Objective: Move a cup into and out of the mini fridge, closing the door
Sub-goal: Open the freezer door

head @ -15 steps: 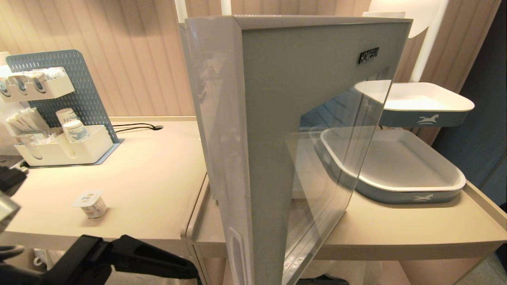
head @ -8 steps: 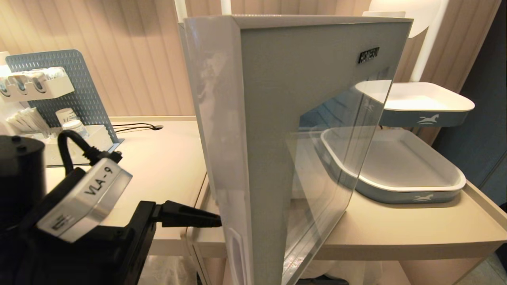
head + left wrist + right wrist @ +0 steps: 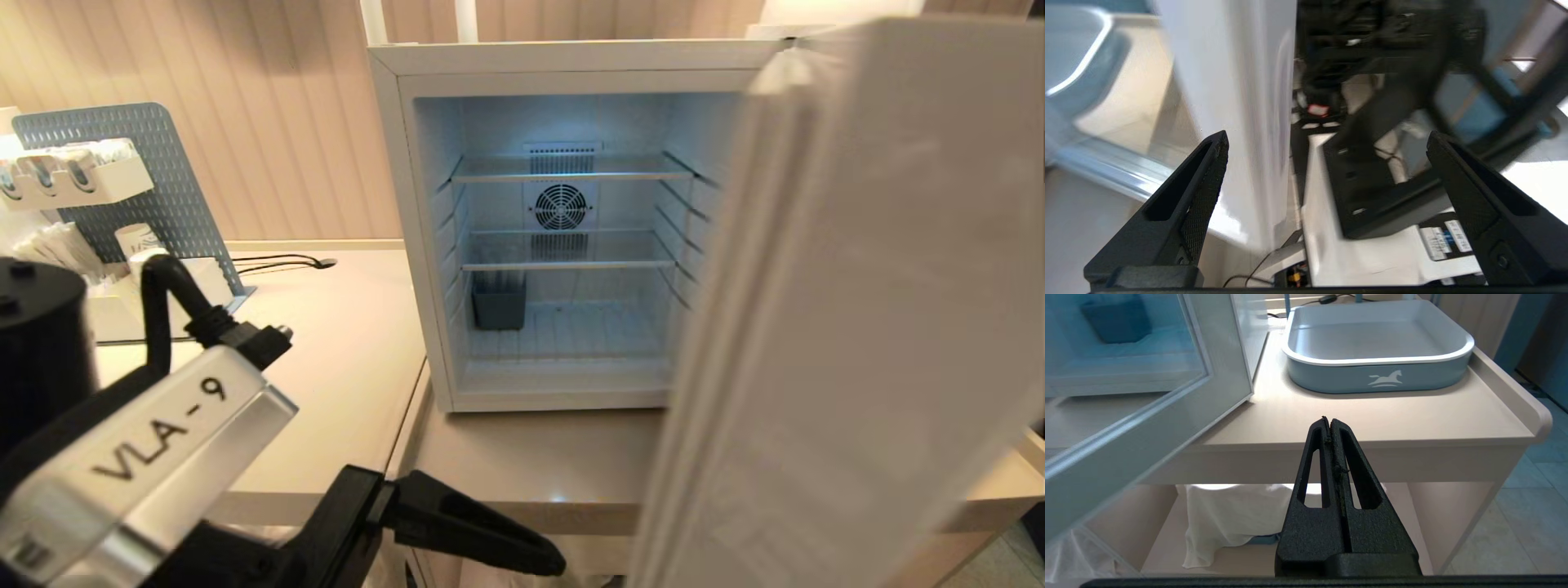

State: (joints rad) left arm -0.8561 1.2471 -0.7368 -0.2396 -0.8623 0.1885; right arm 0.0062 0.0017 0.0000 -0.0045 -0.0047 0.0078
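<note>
Standing open, white mini fridge (image 3: 424,245) shows glass shelves, seemingly empty.

The door (image 3: 841,310) now stands swung wide to the right, baring the mini fridge (image 3: 563,245) interior, while the left hand (image 3: 522,555), fingers spread, sits nearer its front.

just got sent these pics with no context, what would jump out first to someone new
The fridge stands in the middle of the counter with its lit interior exposed, bare shelves and a small grey bin at the bottom left. Its door hangs wide open, filling the right foreground. The left gripper, open, reaches in at lower left, below the counter edge.
</note>
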